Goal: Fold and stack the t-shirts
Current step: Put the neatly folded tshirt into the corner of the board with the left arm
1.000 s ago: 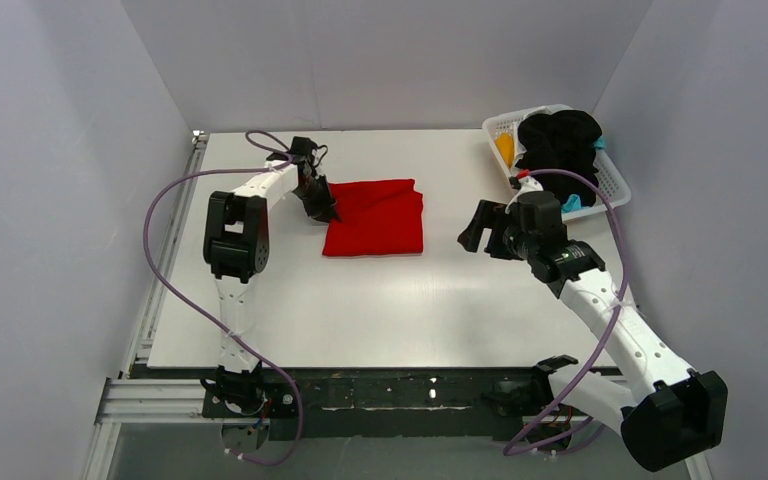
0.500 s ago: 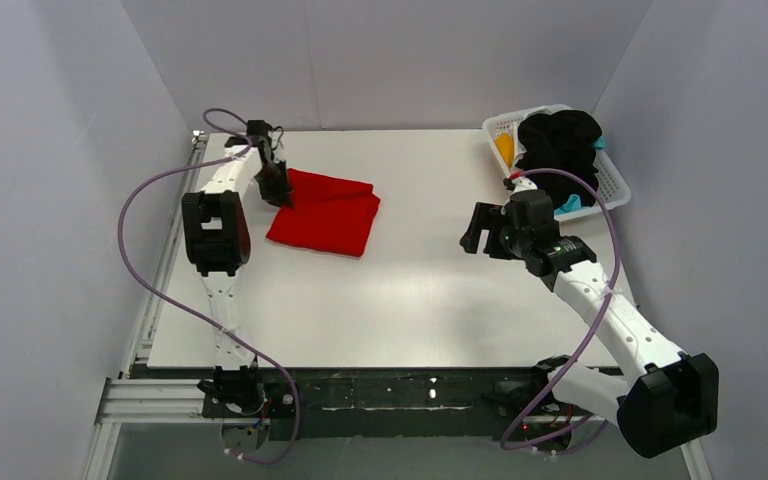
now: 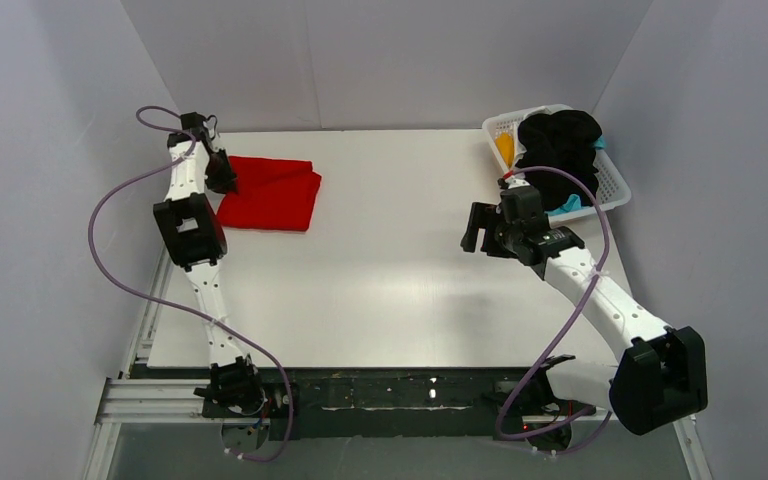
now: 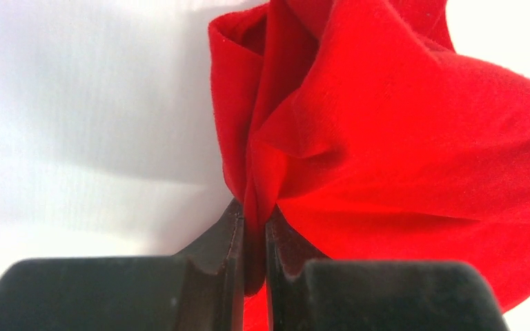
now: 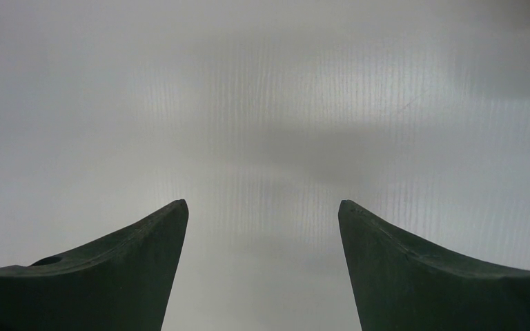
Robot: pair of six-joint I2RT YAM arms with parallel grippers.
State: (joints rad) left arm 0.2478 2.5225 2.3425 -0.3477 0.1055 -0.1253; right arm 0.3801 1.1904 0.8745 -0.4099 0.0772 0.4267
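Red t-shirt point(image 3: 270, 193), top view: folded, lying flat on the far left part of the white table point(image 3: 390, 290).
Left gripper point(image 3: 226, 178), top view: at the shirt's left edge; its fingertips are too dark and small to make out.
Right gripper point(image 3: 475, 228), top view: over bare table on the right side, well apart from the red shirt and near the basket point(image 3: 500, 127).
Basket, top view: white lattice, at the far right corner; a black t-shirt point(image 3: 560, 140) is heaped on top and hangs over the rim.
Hidden in the basket: an orange-yellow t-shirt point(image 3: 504, 148) and a teal t-shirt point(image 3: 567, 204) show only as slivers under the black one.
Left wrist view: the two dark fingers point(image 4: 214, 276) are pressed together on a bunched fold of the red cloth (only a thin strip of red shows between them); the shirt runs out of the frame at the top and right.
Right wrist view: jaws spread wide with nothing between them; only the tips of the fingers point(image 5: 110, 269) and a blurred stretch of table surface are seen.
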